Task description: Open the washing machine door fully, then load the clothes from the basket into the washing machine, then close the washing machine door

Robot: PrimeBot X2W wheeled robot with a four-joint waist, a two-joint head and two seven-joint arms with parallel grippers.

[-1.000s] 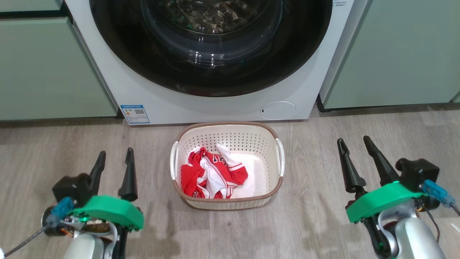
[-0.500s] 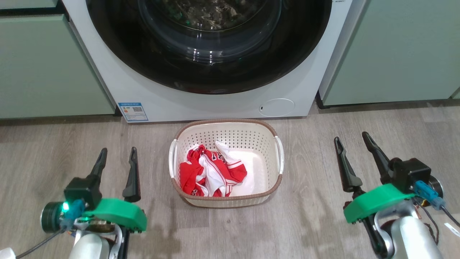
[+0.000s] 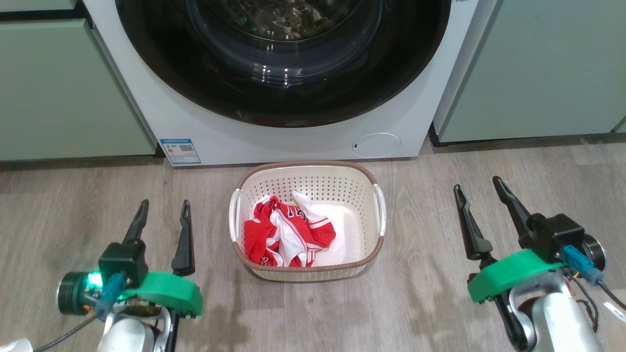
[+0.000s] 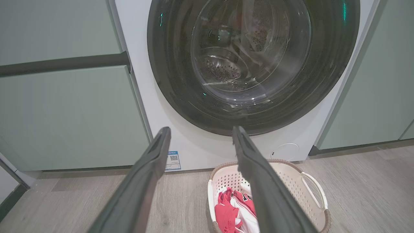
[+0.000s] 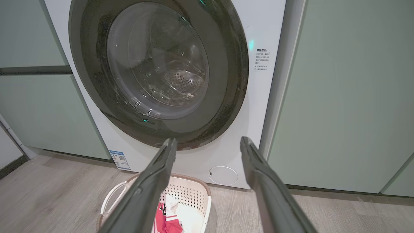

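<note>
The white washing machine (image 3: pixel 274 142) (image 4: pixel 194 152) (image 5: pixel 258 106) stands ahead, and its round black-ringed door (image 3: pixel 283 98) (image 4: pixel 252 116) (image 5: pixel 223 81) lies shut against the front. On the floor in front sits the cream basket (image 3: pixel 374 252) (image 4: pixel 310 187) (image 5: pixel 190 191) holding red and white clothes (image 3: pixel 286 234) (image 4: pixel 234 213) (image 5: pixel 166 220) in its left half. My left gripper (image 3: pixel 164 205) (image 4: pixel 200 131) is open to the left of the basket, above the floor. Open too, my right gripper (image 3: pixel 478 186) (image 5: pixel 208 140) is on the basket's right. Neither holds anything.
Pale green cabinets (image 3: pixel 63 93) (image 3: pixel 547 73) flank the machine on both sides. A blue sticker (image 3: pixel 180 150) and a round flap (image 3: pixel 376 144) sit low on its front. Grey wood-look floor (image 3: pixel 440 303) spreads around the basket.
The head view has shifted slightly, so the machine and basket sit a little higher. My left gripper has turned and moved slightly right; the right gripper has barely moved. Both stay open.
</note>
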